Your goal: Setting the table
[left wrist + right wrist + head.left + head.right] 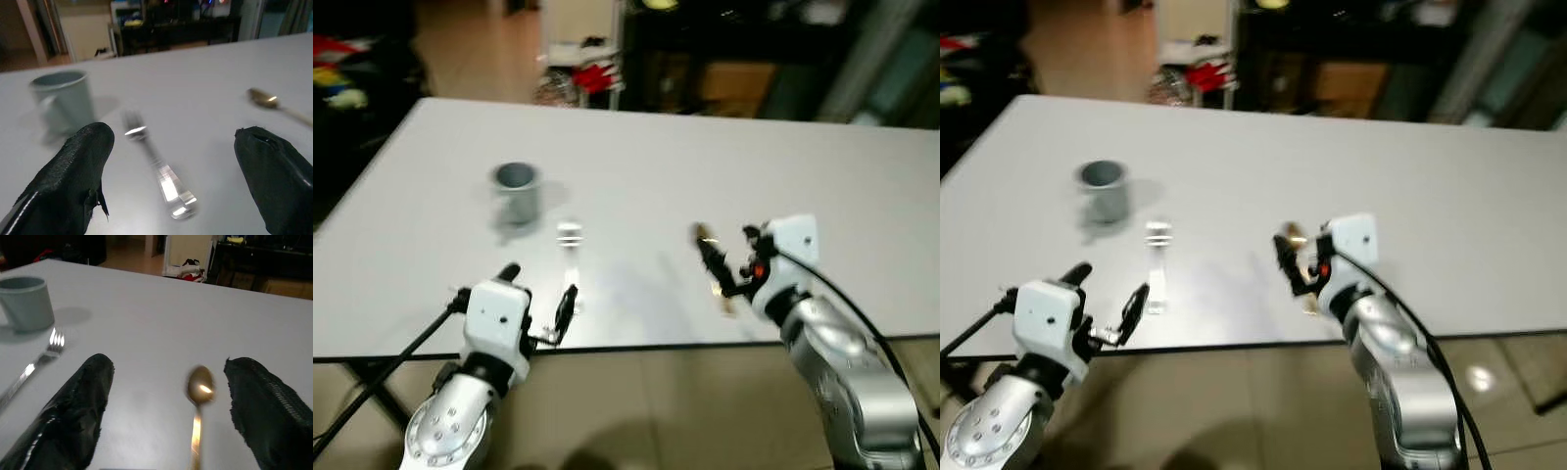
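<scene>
A wide white rectangular table takes up most of the scene, with dark furniture and a tan floor beyond its far edge. Everything below is placed relative to the grey cylindrical mug.

The two silver arms reach in from the table's near edge. The left gripper hovers over the near edge, nearer the robot than the mug and slightly to its right; its black fingers are spread wide apart and grasp nothing. The right gripper is well to the right of the mug and nearer the robot, low over the tabletop; its fingers are likewise spread wide and empty, with the spoon lying between them in the right wrist view.

The grey cylindrical mug stands upright on the left part of the table, well apart from both grippers.

A shiny silver metal fork lies flat just to the right of the mug and a little nearer the robot, tines pointing toward the far edge, handle toward the left gripper.

A gold-coloured metal spoon lies flat farther right of the mug, beyond the fork, bowl toward the far edge.
</scene>
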You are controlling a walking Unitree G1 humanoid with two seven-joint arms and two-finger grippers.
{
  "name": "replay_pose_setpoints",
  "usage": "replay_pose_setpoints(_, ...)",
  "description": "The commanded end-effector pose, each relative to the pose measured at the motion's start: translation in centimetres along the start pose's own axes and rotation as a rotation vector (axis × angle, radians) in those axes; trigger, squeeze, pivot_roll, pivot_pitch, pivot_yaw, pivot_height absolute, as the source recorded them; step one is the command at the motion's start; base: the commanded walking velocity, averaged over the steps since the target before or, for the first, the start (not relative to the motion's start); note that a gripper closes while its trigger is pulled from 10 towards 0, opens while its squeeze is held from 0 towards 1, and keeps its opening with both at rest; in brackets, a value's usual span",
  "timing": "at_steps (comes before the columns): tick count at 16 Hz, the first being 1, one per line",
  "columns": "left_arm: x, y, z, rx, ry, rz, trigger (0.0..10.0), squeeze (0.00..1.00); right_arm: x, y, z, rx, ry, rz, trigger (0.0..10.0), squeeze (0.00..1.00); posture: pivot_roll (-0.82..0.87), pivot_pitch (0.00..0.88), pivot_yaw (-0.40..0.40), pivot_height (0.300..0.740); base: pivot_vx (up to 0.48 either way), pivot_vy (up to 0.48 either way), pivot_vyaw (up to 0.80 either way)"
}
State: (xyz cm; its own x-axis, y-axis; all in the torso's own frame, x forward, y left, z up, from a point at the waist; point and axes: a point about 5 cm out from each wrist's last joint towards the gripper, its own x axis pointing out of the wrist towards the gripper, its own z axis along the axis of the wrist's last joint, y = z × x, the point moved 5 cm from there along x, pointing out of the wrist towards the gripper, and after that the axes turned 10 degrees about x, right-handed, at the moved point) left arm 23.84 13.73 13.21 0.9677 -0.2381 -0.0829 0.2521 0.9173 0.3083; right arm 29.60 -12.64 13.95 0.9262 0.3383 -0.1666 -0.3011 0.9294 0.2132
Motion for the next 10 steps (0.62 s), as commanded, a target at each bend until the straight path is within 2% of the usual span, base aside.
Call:
replay_pose_setpoints(1,0.1,-0.3,0.7,-0.006,-0.026,0.009,10.0,0.00,-0.5,0.1,0.1,-0.014,-0.003,0.029,10.0,1.00,0.06,0.000,-0.053,0.740,0.000,-0.345,0.53)
replay_pose_setpoints(5,0.7,0.7,0.2,-0.006,0.000,0.093,10.0,0.00,-1.1,0.9,-0.9,-0.041,0.012,0.075,10.0,1.00,0.06,0.000,-0.052,0.740,0.000,0.000,0.80)
replay_pose_setpoints(8,0.8,0.8,0.4,0.005,-0.001,0.092,10.0,0.00,-1.3,0.8,-1.3,-0.054,0.027,0.074,10.0,1.00,0.06,0.000,-0.038,0.740,0.000,0.000,0.80)
replay_pose_setpoints(10,1.0,0.6,0.1,0.010,0.008,0.094,10.0,0.00,-1.2,0.1,-1.6,-0.073,0.035,0.047,10.0,1.00,0.06,0.001,-0.044,0.740,0.000,0.000,0.80)
